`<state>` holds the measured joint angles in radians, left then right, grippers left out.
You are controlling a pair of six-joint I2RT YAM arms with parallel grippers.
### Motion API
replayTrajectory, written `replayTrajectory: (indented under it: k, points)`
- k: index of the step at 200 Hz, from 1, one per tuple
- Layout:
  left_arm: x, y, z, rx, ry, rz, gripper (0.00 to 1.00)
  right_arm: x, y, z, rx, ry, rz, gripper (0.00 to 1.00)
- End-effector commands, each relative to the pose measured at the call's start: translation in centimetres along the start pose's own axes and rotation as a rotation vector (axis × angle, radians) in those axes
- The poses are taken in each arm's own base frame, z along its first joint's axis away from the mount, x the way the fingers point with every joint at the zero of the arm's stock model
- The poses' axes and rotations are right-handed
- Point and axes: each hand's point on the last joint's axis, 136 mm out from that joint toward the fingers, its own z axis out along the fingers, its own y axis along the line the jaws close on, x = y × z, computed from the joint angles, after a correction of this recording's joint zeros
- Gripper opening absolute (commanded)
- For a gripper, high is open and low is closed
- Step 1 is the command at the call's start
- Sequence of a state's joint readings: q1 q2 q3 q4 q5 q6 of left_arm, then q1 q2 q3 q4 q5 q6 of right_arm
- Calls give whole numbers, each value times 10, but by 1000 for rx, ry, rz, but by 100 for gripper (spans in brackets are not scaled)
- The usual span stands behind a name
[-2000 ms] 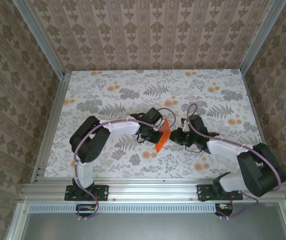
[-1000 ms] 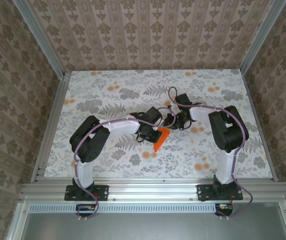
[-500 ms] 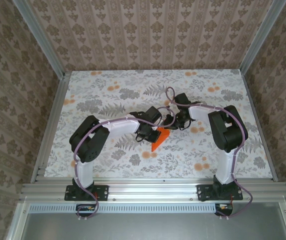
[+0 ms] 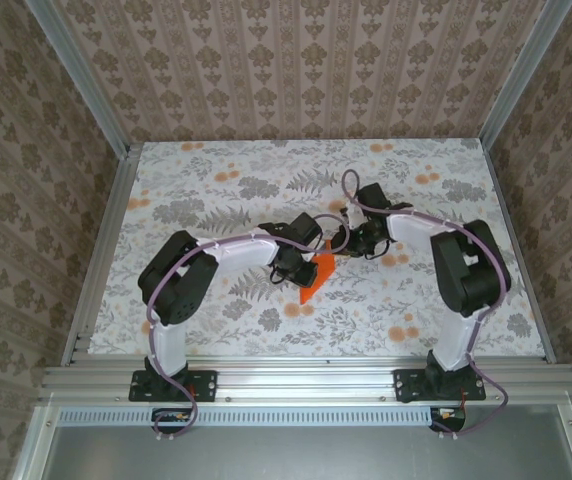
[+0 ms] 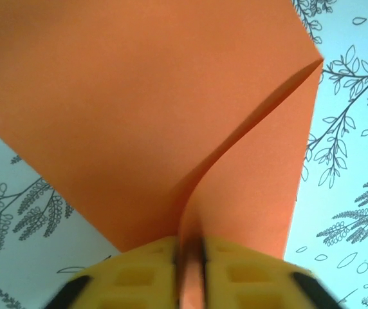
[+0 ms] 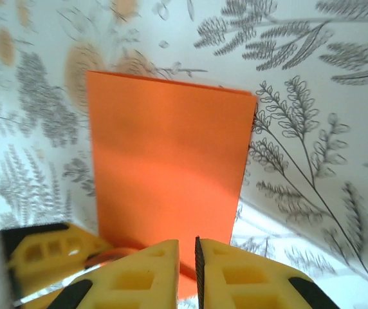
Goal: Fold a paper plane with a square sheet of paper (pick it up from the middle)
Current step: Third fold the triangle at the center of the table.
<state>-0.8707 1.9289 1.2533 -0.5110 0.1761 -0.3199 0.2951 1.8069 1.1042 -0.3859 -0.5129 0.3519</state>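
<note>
**Top view.** We see the orange sheet (image 4: pixel 311 285) near the ctr of the floral tabletop (image 4: pixel 216 180), btw. the two grippers. The L gripper (image 4: pixel 306 266) meets it from the left. The R gripper (image 4: pixel 338 248) meets it from the far right. Both arms bend inward, so the wrists sit close together.

**L wrist view.** We find the sheet (image 5: pixel 171 116) doubled over. Its two layers part toward the upper right and run together lower down into one edge. That edge passes btw. the yellow pads of the L gripper (image 5: pixel 189 273). The pads flank it on both sides, but we read the L claw as opening, not clamped on the sheet.

**R wrist view.** The sheet (image 6: pixel 165 167) appears as a tall plain rectangle w/ a straight far edge and the printed tabletop behind it. Its near edge reaches the R gripper (image 6: pixel 187 277). The R fingers stand almost together w/ a thin slit btw. them, and orange shows in the slit. We cannot tell whether they pinch the paper or merely flank it. One yellow finger (image 6: pixel 49 254) of the L gripper shows at lower left, against the sheet's lower left corner.
</note>
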Motion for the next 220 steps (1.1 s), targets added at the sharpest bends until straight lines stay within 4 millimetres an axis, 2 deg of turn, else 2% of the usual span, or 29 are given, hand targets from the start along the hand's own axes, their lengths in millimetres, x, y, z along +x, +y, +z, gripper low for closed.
replayTrajectory:
  k: [1, 22, 50, 63, 84, 102, 121, 166, 200, 220]
  points:
    - [8, 3, -25, -42, 13, -10, 29, 6, 6, -23, -3, -42, 30, 17]
    - [0, 2, -54, -54, -65, -41, 40, 21, 11, -27, -52, -47, 59, 17]
    - [4, 9, -82, -81, -140, -112, 44, 41, 22, -23, -140, -56, 102, 15]
    - [7, 5, -90, -55, -170, -138, 39, 48, 31, -17, -172, -50, 100, 13]
    - [10, -7, -98, 11, -205, -166, 20, 54, 43, -5, -201, -38, 97, 10]
    - [13, -23, -96, 62, -202, -164, 12, 54, 54, 6, -236, -24, 95, 9]
    - [15, -30, -89, 44, -195, -170, 6, 53, 66, 18, -250, 0, 78, 9]
    - [17, -38, -69, 64, -193, -216, 2, 53, 78, 50, -253, 64, 69, 8]
    - [21, -39, -54, 54, -179, -226, 2, 59, 52, 70, -145, 92, 97, 7]
    - [24, -35, -44, 33, -167, -230, 1, 65, 44, 76, -127, 110, 106, 7]
